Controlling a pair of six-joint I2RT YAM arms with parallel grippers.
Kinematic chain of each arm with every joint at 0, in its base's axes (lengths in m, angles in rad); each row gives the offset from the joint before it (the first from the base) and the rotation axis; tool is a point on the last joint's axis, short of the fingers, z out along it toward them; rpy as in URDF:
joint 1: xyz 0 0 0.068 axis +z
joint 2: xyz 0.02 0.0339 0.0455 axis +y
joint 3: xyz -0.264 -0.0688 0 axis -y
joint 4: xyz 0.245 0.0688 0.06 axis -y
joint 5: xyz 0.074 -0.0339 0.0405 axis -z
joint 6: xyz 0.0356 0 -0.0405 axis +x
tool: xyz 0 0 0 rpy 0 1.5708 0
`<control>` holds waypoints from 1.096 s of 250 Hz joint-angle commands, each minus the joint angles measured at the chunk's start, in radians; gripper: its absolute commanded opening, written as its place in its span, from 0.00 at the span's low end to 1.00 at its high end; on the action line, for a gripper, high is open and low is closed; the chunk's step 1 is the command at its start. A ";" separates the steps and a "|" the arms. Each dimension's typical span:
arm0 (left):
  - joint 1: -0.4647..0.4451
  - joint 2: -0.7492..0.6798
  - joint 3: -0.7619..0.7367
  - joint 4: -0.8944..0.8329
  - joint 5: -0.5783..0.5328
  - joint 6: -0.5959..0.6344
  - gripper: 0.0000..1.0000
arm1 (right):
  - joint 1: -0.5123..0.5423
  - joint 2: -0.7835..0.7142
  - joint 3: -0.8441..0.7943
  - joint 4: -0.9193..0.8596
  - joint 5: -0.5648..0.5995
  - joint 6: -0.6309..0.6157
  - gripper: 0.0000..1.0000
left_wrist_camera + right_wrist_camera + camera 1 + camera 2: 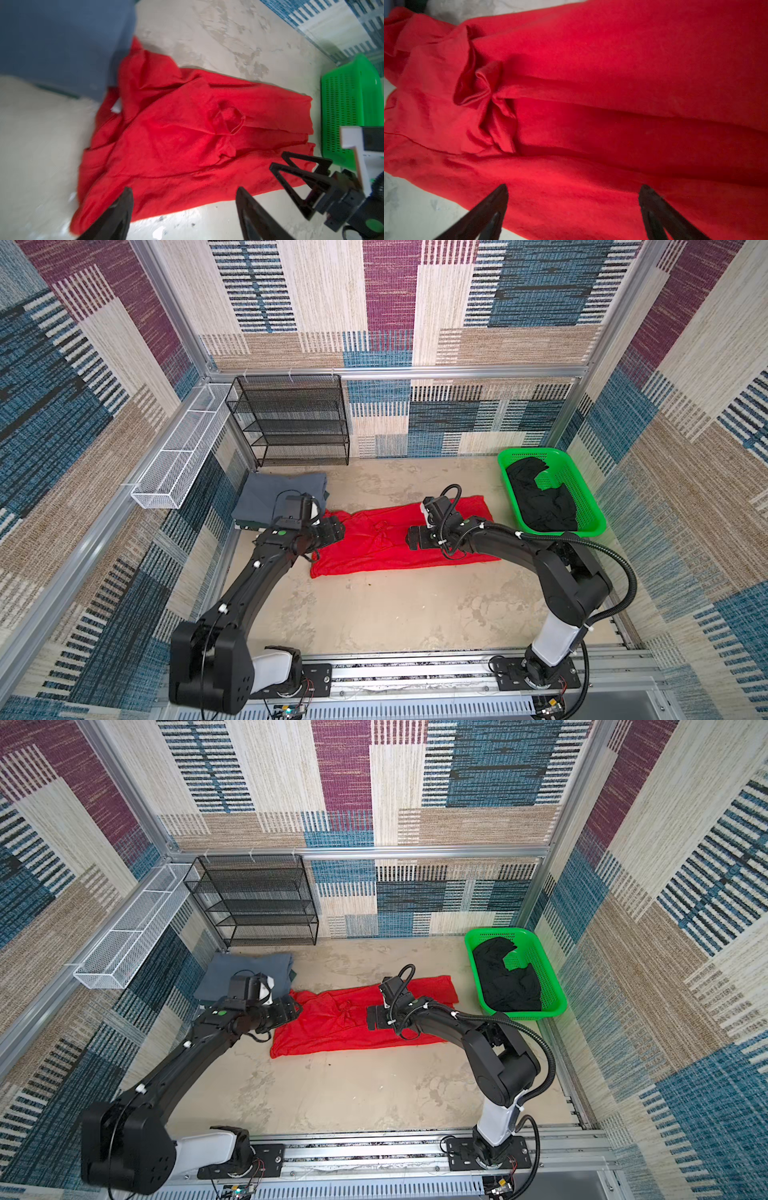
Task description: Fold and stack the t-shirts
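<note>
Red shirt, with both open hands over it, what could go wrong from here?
1. The red t-shirt has a bunched lump mid-cloth; folding over it would likely leave a lumpy fold.
2. Its edge lies against the folded grey t-shirt; a pull could drag that askew.
3. The left hand and right hand face each other closely and might collide.

Evenly lit; wrist views perhaps motion-blurred.

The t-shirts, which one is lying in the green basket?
The black shirt; the red shirt lies spread on the table, the grey shirt folded beside it.
</note>
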 commanded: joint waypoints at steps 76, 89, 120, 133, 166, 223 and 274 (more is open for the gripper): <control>-0.140 0.485 0.386 -0.065 -0.035 0.142 0.67 | -0.079 -0.056 -0.139 0.036 0.040 0.001 0.99; -0.152 0.532 0.428 -0.089 -0.039 0.152 0.66 | -0.082 -0.059 -0.144 0.037 0.037 0.000 0.99; -0.168 0.609 0.489 -0.125 -0.049 0.167 0.64 | -0.086 -0.065 -0.154 0.036 0.040 0.005 0.99; -0.173 0.629 0.506 -0.142 -0.058 0.172 0.62 | -0.088 -0.068 -0.159 0.034 0.042 0.008 0.99; -0.176 0.647 0.511 -0.155 -0.095 0.178 0.58 | -0.093 -0.080 -0.172 0.033 0.043 0.012 0.98; -0.177 0.699 0.534 -0.172 -0.115 0.171 0.44 | -0.096 -0.091 -0.179 0.028 0.046 0.018 0.99; -0.176 0.733 0.572 -0.200 -0.130 0.158 0.22 | -0.097 -0.086 -0.183 0.033 0.048 0.029 0.99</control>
